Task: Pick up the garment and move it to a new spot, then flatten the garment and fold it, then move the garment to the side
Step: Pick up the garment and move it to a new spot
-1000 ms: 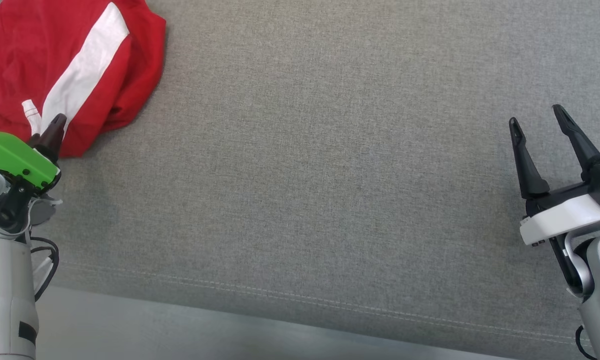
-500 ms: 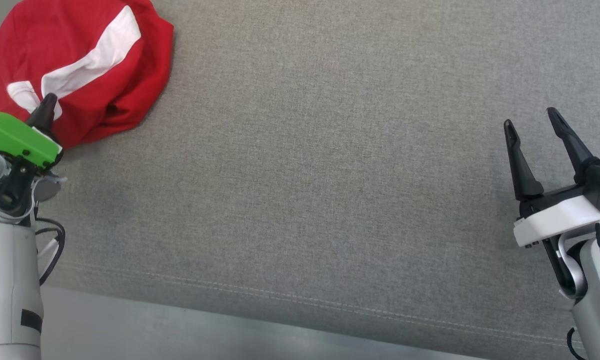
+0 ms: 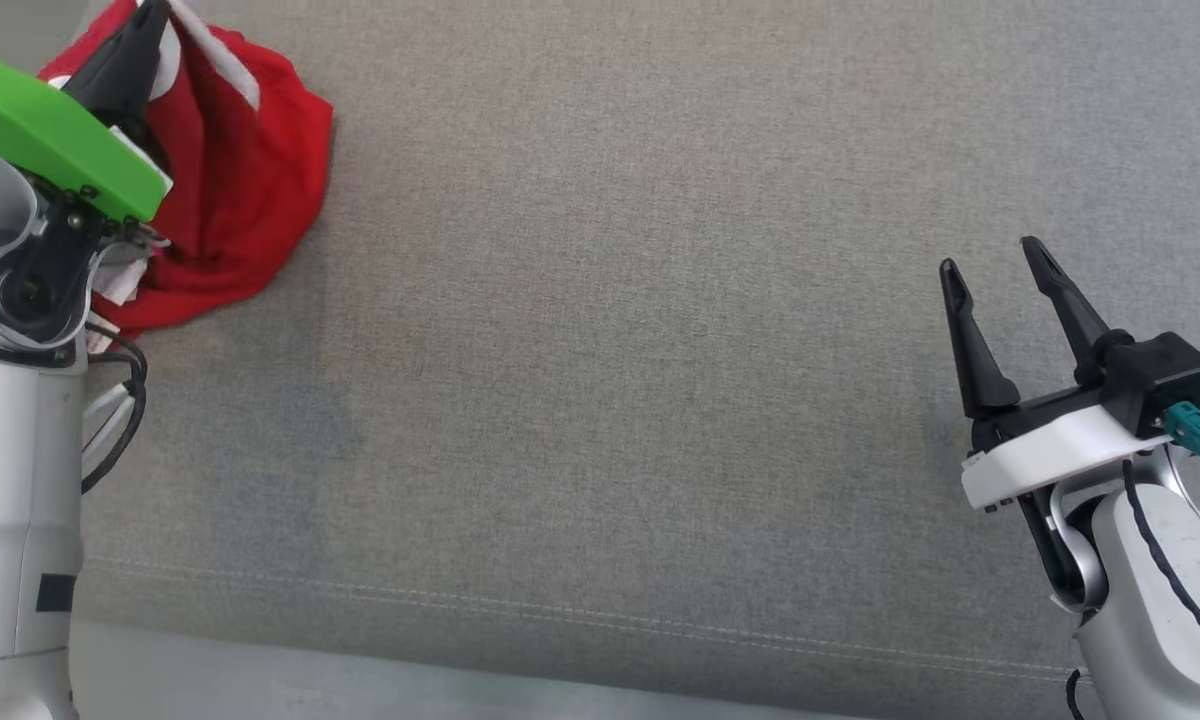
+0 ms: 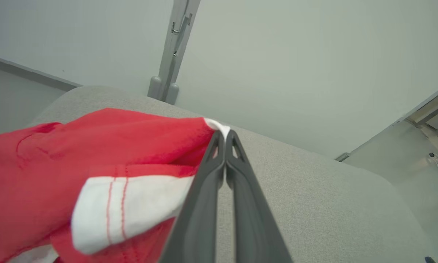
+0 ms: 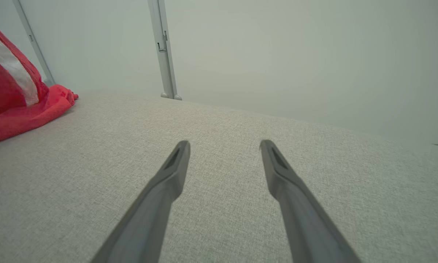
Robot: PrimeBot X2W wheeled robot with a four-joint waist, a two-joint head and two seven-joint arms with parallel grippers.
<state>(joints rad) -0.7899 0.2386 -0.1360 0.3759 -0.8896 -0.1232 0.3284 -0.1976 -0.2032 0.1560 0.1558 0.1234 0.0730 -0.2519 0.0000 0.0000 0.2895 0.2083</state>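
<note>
At the far left of the head view, the left gripper (image 3: 150, 20), carried on a wrist with a bright green plastic cover (image 3: 50, 130), has its two dark fingers pressed tight together on the red cloth garment with a white stripe (image 3: 250, 170). The left wrist view shows the pinch plainly: the fingertips meet with no gap between them, and a white-trimmed corner of the cloth is caught right at the tips. From there the red fabric falls away to that view's left, with a white hem and its red stitching hanging beside the fingers. The held part stands raised, while the lower folds lie bunched on the grey woven fabric surface (image 3: 610, 350) at its far left corner. Rightward, the broad middle of this surface runs on to a stitched seam along its near edge. Far to the right, well apart from the garment, the right gripper (image 3: 990, 258) hovers over the fabric with its fingers spread wide and nothing between them. Its wrist view looks across the surface to the red heap at that view's left edge, with a pale wall (image 5: 295, 54) and a grey metal post (image 5: 164, 47) beyond.
</note>
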